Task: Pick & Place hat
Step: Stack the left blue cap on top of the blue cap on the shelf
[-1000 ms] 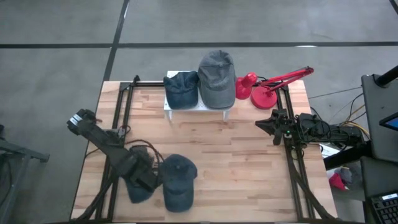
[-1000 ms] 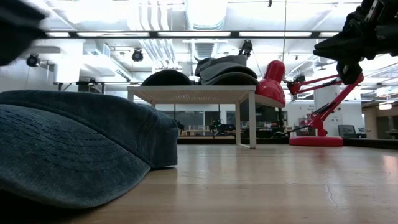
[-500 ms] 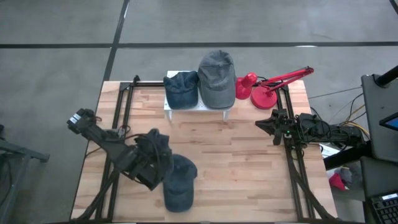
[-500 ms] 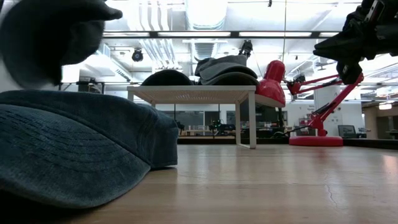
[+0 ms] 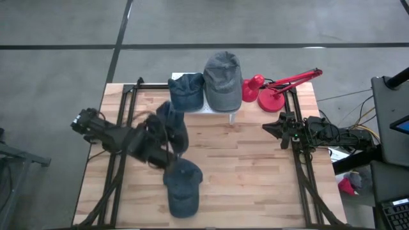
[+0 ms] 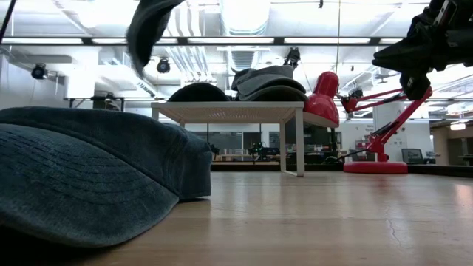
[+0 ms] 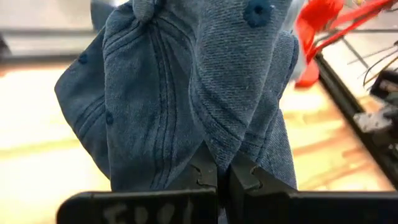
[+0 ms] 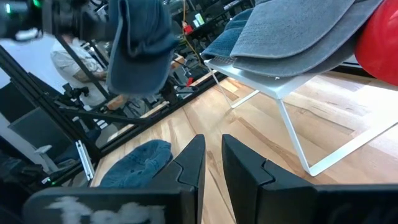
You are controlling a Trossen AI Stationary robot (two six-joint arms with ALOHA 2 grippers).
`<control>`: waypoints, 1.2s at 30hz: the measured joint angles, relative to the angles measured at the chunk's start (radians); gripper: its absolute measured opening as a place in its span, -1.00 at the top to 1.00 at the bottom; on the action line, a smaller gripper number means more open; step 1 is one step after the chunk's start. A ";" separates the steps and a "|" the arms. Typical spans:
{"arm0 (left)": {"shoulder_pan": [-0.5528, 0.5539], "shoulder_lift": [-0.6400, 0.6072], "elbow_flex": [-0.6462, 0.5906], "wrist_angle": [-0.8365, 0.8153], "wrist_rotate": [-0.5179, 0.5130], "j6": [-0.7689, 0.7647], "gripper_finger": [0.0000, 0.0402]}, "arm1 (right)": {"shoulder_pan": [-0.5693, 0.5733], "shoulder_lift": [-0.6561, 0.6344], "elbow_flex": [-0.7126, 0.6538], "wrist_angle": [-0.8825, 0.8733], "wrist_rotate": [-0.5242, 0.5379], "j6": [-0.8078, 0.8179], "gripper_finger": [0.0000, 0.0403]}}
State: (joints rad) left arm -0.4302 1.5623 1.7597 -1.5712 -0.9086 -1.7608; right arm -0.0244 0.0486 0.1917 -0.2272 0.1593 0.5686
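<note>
Nearest the table's front edge, a dark blue cap (image 5: 183,185) lies flat on the pale wooden tabletop (image 5: 249,172), filling the low view's left side (image 6: 89,177). Just beyond it, left of centre, the left gripper (image 7: 224,177) has its fingers pressed together on a fold of a second blue denim hat (image 5: 171,128), which hangs crumpled above the boards, clear of the surface, between the lying cap and the white stand (image 5: 208,110). At the right edge, about mid-depth, the right gripper (image 5: 273,130) waits over the black rail; its wrist view shows the fingers (image 8: 189,165) parallel with a narrow gap and nothing between them. Toward the far edge, the low white stand carries a blue cap (image 5: 186,91) on the left and a grey cap (image 5: 223,80) on the right, side by side. Right of the stand sits a red desk lamp (image 5: 271,92), its arm reaching to the far right corner. Around the table, grey floor with dark seams spreads outward. Beyond the table, the low view shows a bright ceiling with ducts and strip lights (image 6: 244,15).
</note>
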 joint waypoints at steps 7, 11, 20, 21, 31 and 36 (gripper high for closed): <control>0.179 0.004 0.151 0.000 -0.012 0.300 1.00 | 0.000 0.000 0.000 0.000 0.000 0.000 0.74; 0.277 0.017 0.216 0.030 0.005 0.446 1.00 | 0.000 0.000 0.000 0.000 0.000 0.000 0.74; 0.461 0.079 0.344 0.182 0.077 0.778 1.00 | 0.000 0.000 0.000 0.000 0.000 0.000 0.74; 0.477 0.091 0.361 0.182 0.085 0.793 1.00 | 0.000 0.000 0.000 0.000 0.000 0.000 0.74; 0.609 0.250 0.579 0.129 0.136 0.915 1.00 | 0.000 0.000 0.000 0.000 0.000 0.000 0.74; 0.674 0.279 0.576 0.108 0.170 0.940 1.00 | 0.000 0.000 0.000 -0.001 0.000 0.000 0.74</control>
State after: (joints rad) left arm 0.2440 1.8409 2.3352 -1.4636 -0.7382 -0.8203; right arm -0.0243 0.0487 0.1916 -0.2279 0.1596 0.5686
